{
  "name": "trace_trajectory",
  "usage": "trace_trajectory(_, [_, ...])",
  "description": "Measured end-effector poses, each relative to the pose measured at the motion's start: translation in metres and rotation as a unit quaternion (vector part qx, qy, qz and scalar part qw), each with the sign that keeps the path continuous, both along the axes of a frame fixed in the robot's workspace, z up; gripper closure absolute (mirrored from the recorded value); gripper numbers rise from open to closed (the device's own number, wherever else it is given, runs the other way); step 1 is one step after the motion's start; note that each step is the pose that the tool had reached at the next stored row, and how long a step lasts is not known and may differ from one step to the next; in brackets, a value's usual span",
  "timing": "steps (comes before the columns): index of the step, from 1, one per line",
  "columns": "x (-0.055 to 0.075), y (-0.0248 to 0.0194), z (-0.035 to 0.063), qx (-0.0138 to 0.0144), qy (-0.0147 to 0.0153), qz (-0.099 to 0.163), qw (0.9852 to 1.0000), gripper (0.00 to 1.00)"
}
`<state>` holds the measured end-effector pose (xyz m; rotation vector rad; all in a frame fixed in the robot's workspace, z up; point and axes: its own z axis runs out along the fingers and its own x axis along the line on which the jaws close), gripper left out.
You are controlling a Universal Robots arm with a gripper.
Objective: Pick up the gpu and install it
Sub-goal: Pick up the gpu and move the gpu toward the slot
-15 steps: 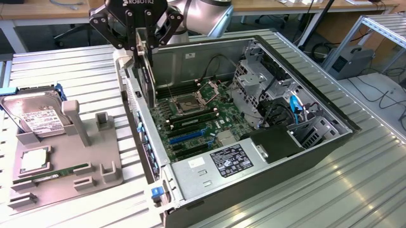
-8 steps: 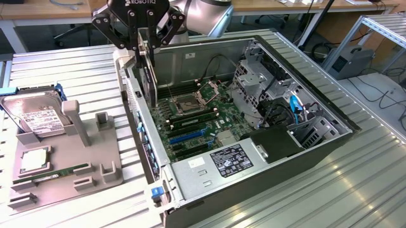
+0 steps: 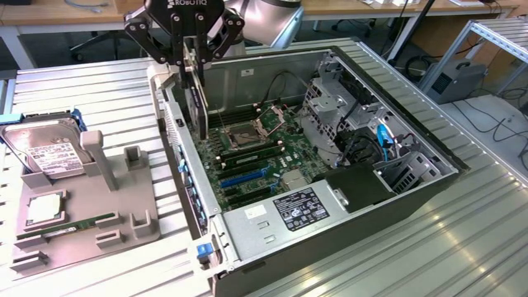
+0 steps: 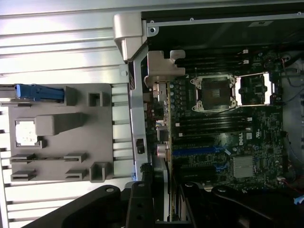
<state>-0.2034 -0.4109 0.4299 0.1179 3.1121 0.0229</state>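
The claw (image 3: pixel 196 57) is clamped on the gpu (image 3: pixel 200 102) and holds it upright, so in the exterior view the card looks like a thin dark blade. It hangs inside the open computer case (image 3: pixel 396 204), close to the case wall at the exterior view's left. Its upper part is hidden between the fingers (image 3: pixel 221 38), and the arm above is cut off by the picture edge.

In the wrist view the gpu (image 4: pixel 165 142) is also seen edge-on. Its silver bracket (image 4: pixel 161 71) is at the far end, and the near end disappears between the dark parts of the claw (image 4: pixel 165 194). The card lies along the edge of the motherboard (image 4: pixel 247 118), beside the processor socket (image 4: pixel 213 94).

The lower edge of the card seems to be above the board and not seated in a slot, but this view does not make it sure. The blue slot (image 3: pixel 243 177) lies uncovered, nearer to the camera than the card.

On the desk (image 3: pixel 83 86), at the exterior view's left of the case, stands a grey holder (image 3: pixel 123 216). It carries a hard drive (image 3: pixel 46 151), partly cut off by the frame, and a RAM stick (image 3: pixel 78 224) standing on its long edge.
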Motion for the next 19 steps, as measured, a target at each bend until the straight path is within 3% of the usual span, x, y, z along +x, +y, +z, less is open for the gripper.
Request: trace_trajectory(19, [0.011, 0.0000, -0.0011, 0.0000, 0.0000, 0.000, 1.0000, 0.73])
